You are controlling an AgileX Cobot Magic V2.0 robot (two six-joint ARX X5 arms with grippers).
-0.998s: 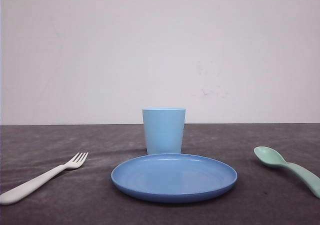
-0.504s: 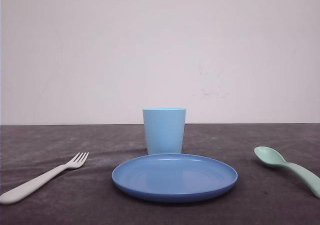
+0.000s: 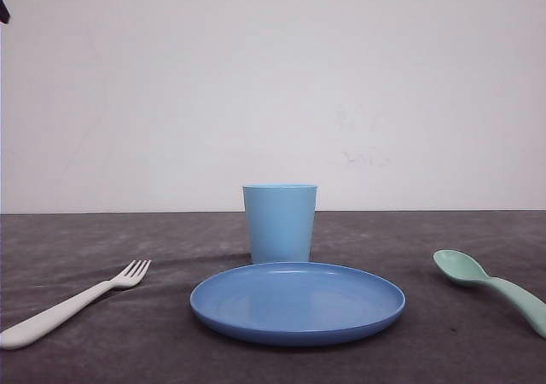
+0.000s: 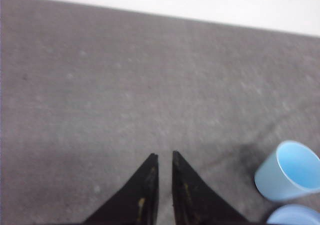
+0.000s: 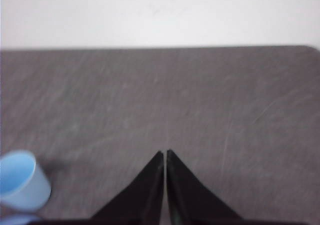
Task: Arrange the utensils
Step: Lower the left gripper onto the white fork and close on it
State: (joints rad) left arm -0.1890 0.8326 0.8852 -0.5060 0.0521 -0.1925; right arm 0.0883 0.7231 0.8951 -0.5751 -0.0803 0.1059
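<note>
A white fork (image 3: 72, 303) lies on the dark table at the front left, tines pointing toward the middle. At the front right lies a mint-green spoon (image 3: 490, 286), bowl toward the middle. My left gripper (image 4: 165, 156) hovers over bare table with only a narrow slit between its black fingers and nothing in them; the light blue cup (image 4: 289, 170) is off to its side. My right gripper (image 5: 165, 151) is shut, fingertips almost touching, over bare table, with the cup (image 5: 20, 180) at the frame's edge.
A light blue cup (image 3: 280, 224) stands upright at the table's centre, just behind a round blue plate (image 3: 297, 303). A white wall runs along the table's far edge. The plate's rim (image 4: 295, 216) peeks into the left wrist view.
A small dark part has come into the top left corner of the front view. Fork, spoon, cup and plate have not moved.
</note>
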